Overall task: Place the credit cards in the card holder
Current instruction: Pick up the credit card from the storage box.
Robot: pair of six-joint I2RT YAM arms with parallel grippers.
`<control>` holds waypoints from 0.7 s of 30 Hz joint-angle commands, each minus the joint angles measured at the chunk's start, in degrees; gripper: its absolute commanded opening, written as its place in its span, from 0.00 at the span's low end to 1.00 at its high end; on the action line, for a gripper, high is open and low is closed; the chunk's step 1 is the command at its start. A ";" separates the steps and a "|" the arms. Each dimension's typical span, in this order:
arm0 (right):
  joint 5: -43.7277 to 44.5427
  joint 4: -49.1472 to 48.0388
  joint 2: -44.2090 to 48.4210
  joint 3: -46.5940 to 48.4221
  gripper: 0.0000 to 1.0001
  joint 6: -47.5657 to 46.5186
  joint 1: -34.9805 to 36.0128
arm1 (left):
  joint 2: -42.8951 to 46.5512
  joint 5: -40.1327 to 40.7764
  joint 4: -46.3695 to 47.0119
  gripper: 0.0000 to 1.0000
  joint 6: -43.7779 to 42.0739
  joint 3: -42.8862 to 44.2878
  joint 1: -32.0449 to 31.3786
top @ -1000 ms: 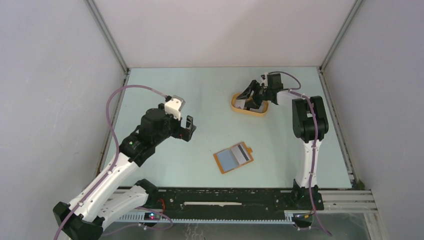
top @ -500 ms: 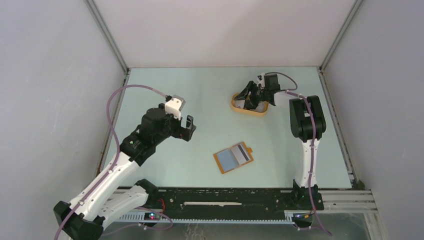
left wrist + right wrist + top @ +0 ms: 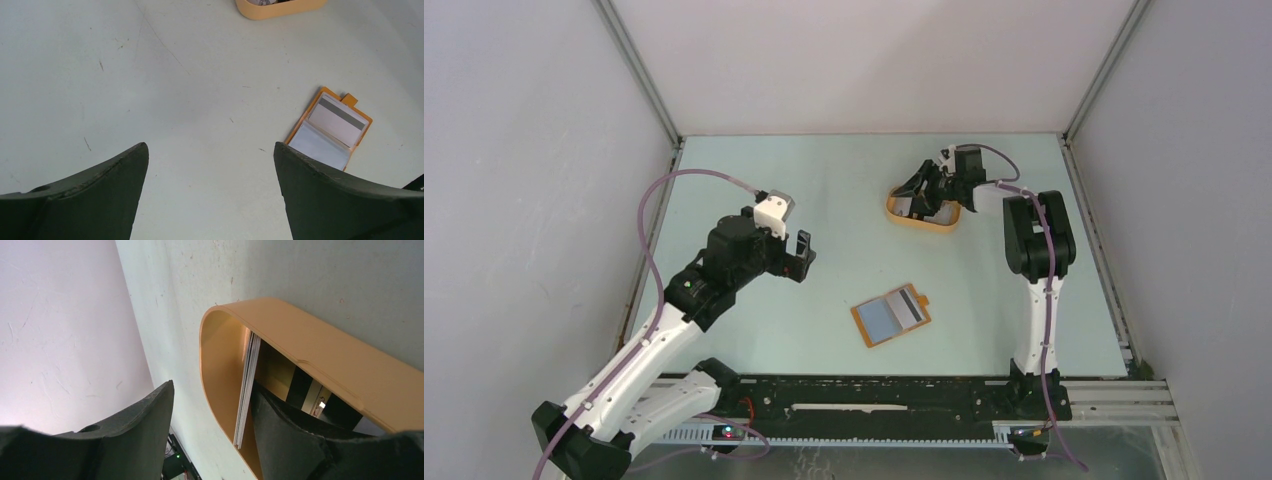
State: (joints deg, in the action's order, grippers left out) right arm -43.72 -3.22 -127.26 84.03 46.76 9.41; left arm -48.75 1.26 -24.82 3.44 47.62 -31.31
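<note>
The card holder (image 3: pixel 891 315) lies open on the table, orange-brown, with a pale striped card (image 3: pixel 340 118) on its right half. A thin stack of pale credit cards (image 3: pixel 246 390) stands on edge inside the orange tray (image 3: pixel 947 222) at the back. My right gripper (image 3: pixel 921 192) is open and straddles the tray's wall (image 3: pixel 220 370). One finger (image 3: pixel 295 435) is inside, against the cards, and the other finger (image 3: pixel 135 425) is outside, clear of the wall. My left gripper (image 3: pixel 210 145) hovers wide open over bare table, left of the card holder (image 3: pixel 329 129).
The oval orange tray (image 3: pixel 280 7) sits at the back of the table, right of centre. Grey walls close in the left, right and far sides. The arms' base rail (image 3: pixel 874 395) runs along the near edge.
The right gripper's jaws have narrowed a little and its wrist has shifted slightly left over the tray. The left arm and the card holder have not moved.
</note>
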 commanded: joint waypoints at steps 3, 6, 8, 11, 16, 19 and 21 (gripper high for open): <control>-0.50 -0.36 0.87 -0.09 0.64 -0.26 -0.66 | 0.06 -0.20 0.56 1.00 -0.95 -1.03 0.57; -0.62 -0.01 1.12 -0.16 0.64 -0.51 -0.79 | 0.06 -0.20 0.56 1.00 -0.97 -1.03 0.63; -0.78 -0.06 1.31 -0.26 0.64 -0.53 -0.95 | 0.13 -0.15 0.56 1.00 -0.98 -1.04 0.59; -1.00 0.08 1.70 -0.27 0.63 -0.50 -1.21 | 0.00 -0.20 0.55 1.00 -0.98 -1.08 0.64; -1.14 0.55 2.31 -0.41 0.61 -0.79 -1.75 | -0.12 -0.11 0.54 1.00 -0.98 -1.08 0.64; -1.19 0.78 2.63 -0.53 0.61 -1.09 -1.98 | -0.16 -0.11 0.55 1.00 -1.00 -1.03 0.64; -1.19 0.84 3.01 -0.77 0.61 -1.31 -2.18 | -0.17 -0.03 0.56 1.00 -1.05 -1.15 0.64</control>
State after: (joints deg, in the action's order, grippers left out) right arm -44.07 -2.31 -127.26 83.96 46.39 7.88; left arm -48.77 1.26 -24.82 3.42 47.62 -31.31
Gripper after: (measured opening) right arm 0.613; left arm 0.996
